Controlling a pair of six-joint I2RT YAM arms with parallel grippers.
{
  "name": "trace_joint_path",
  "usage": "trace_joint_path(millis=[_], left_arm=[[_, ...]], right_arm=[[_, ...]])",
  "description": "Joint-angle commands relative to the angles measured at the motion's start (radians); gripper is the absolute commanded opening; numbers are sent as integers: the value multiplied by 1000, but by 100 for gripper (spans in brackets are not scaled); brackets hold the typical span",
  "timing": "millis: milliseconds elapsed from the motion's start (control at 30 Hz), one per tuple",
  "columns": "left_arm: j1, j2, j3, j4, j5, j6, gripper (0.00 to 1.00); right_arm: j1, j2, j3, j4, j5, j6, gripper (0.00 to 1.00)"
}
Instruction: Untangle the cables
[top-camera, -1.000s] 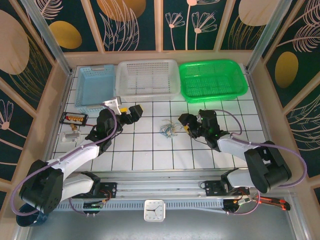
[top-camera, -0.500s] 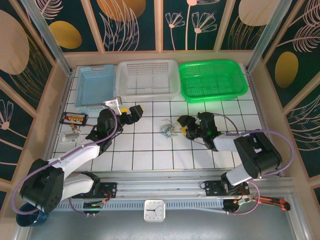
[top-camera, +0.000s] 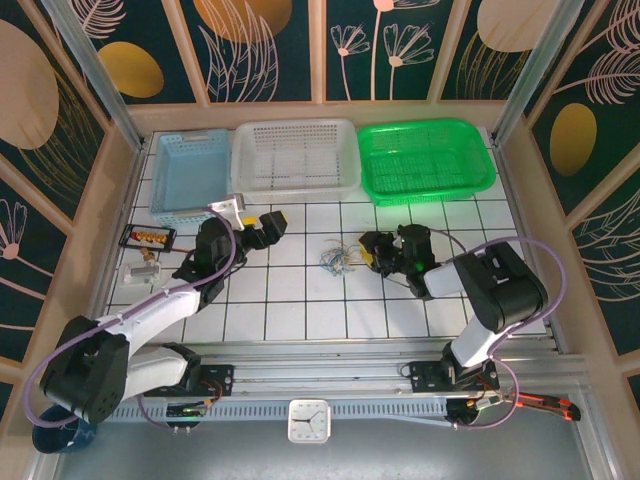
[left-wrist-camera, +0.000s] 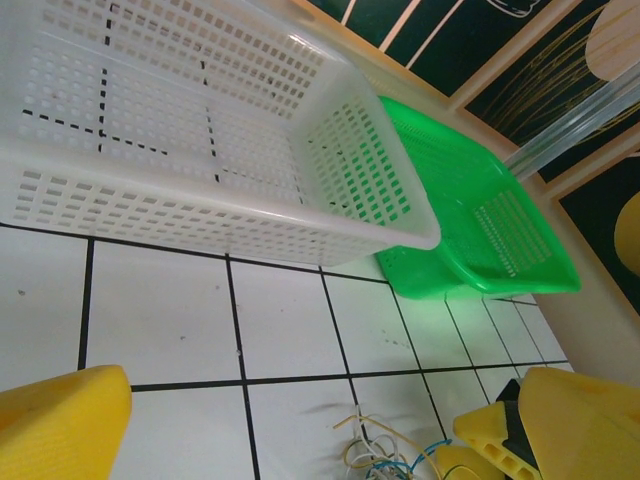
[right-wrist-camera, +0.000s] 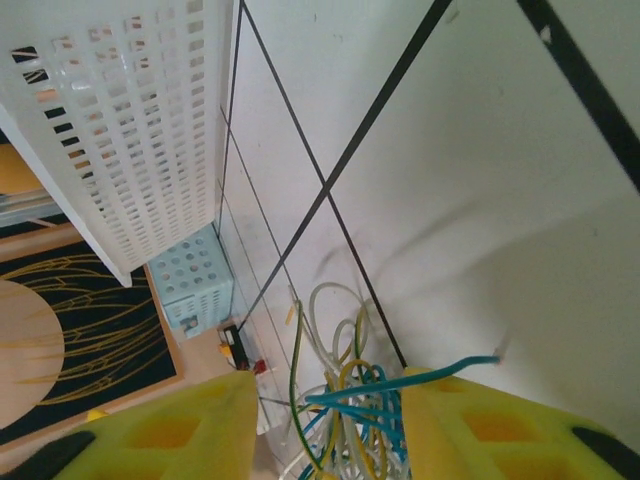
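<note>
Dark panels painted with pale leaves and gold ovals wall in a white tiled bench (top-camera: 300, 305) ruled with black grid lines. Along its far edge three baskets stand side by side: a blue basket (top-camera: 192, 172) on the left, a white basket (top-camera: 296, 155) in the middle and a green basket (top-camera: 425, 158) on the right. Both arms reach in from the near edge toward the middle of the bench. The left fingers (top-camera: 266, 228) are spread wide with nothing between them and hang well apart from the work, pointed toward it. The right fingers (top-camera: 371, 250) are low over the tiles and parted, with a plain gap between the yellow tips and nothing pinched. The cables (top-camera: 336, 260) lie on the bench between the two arms as a small knot of thin yellowish, blue and pale strands, just beside the right fingers on their left. From above the knot has no clear long axis. In the right wrist view most strands run lengthwise out of the gap, away from the tips, and one blue strand crosses toward one finger. Whether the nearest loops sit inside the gap or just ahead of it cannot be told. The right arm is plainly the nearer one, so the next pinch looks like its job.
</note>
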Motion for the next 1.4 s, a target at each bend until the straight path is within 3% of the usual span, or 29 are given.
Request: trace_joint_path(millis=[0, 200, 533, 733, 1033, 1367], left_arm=[[-5, 11, 9, 20, 9, -8, 99], [-5, 14, 8, 14, 9, 8, 99], [-8, 24, 20, 10, 93, 88, 99], [-69, 123, 76, 15, 146, 132, 99], [-169, 224, 65, 107, 73, 187, 99], [-188, 194, 4, 172, 80, 233, 99]], right_arm=[[-13, 33, 25, 82, -25, 5, 31], [-26, 35, 42, 93, -29, -51, 0], [-22, -131, 165, -218, -4, -311, 0], [24, -210, 287, -459, 45, -481, 0], [143, -245, 408, -632, 99, -622, 0], [241, -231, 479, -699, 138, -673, 0]])
